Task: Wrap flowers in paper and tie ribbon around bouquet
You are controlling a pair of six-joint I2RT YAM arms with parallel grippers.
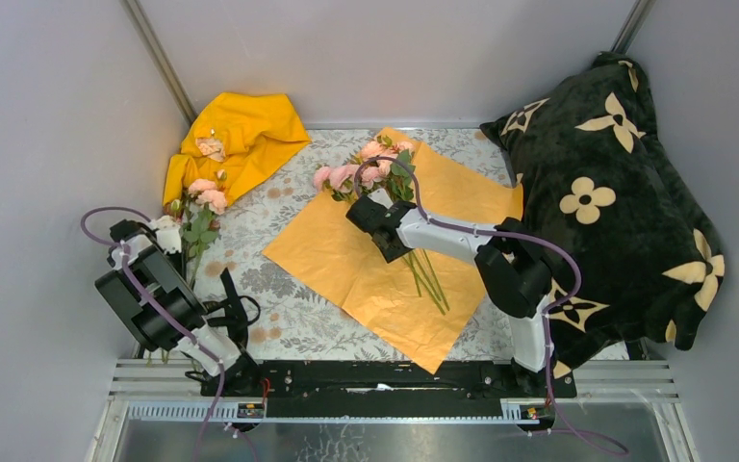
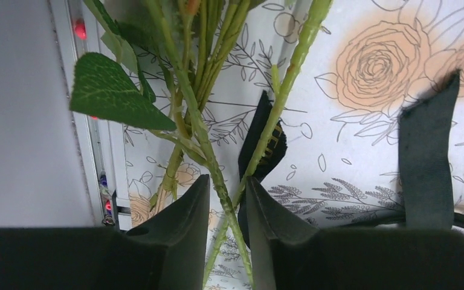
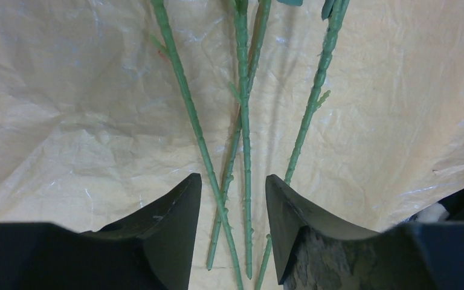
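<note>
Stems are what matter at this step, which looks like carrying a second bunch of roses (image 1: 202, 197) from the left side of the counter (image 1: 279, 322) over to the paper (image 1: 346, 260). The left pincer (image 2: 226, 181) stands narrowed around two crossing stems; whether it truly pinches them cannot be told. A good grip would catch every stem together and lift clear of the ribbon (image 2: 423, 157), part of which lies just under them. The right pincer (image 3: 232, 178) hangs open over the paper, holding nothing. The stems of the other roses, which lie on the sheet, rest loose below its jaws. It should probably back off so the new bunch can land heads beside heads. Gold marks on the ribbon are too blurred to read; no other writing shows.
</note>
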